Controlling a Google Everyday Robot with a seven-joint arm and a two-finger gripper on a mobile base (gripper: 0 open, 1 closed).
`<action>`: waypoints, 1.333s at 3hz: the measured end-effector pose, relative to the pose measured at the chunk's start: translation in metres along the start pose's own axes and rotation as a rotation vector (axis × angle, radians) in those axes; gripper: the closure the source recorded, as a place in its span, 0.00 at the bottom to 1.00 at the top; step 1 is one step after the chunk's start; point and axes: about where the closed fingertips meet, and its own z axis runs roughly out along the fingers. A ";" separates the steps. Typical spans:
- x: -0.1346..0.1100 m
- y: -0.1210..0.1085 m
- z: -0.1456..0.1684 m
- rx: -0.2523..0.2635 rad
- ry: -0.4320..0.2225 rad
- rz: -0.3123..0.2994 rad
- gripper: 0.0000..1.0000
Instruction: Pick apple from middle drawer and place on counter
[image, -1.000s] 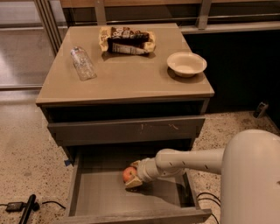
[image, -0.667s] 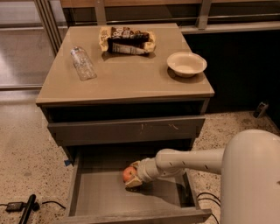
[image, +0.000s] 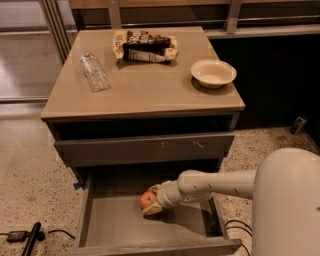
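The apple (image: 146, 199), small and red with a yellowish patch, lies in the open drawer (image: 112, 225), near the middle of its grey floor. My gripper (image: 149, 201) reaches into the drawer from the right on a white arm. Its fingers (image: 151, 210) sit around the apple, one on each side, and the apple rests low, at the drawer floor. The counter (image: 145, 85) is the glossy tan top of the cabinet, above the drawer.
On the counter lie a clear plastic bottle (image: 94, 72) on its side, a snack bag (image: 145, 46) at the back and a white bowl (image: 213, 73) at the right. A shut grey drawer front with pale scratches (image: 145, 149) overhangs the open drawer. Cables (image: 30, 236) lie on the floor at the left.
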 end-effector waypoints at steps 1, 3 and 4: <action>0.000 0.000 0.000 0.000 0.000 0.000 1.00; -0.020 0.003 -0.048 0.022 -0.068 -0.048 1.00; -0.029 0.006 -0.087 0.054 -0.099 -0.074 1.00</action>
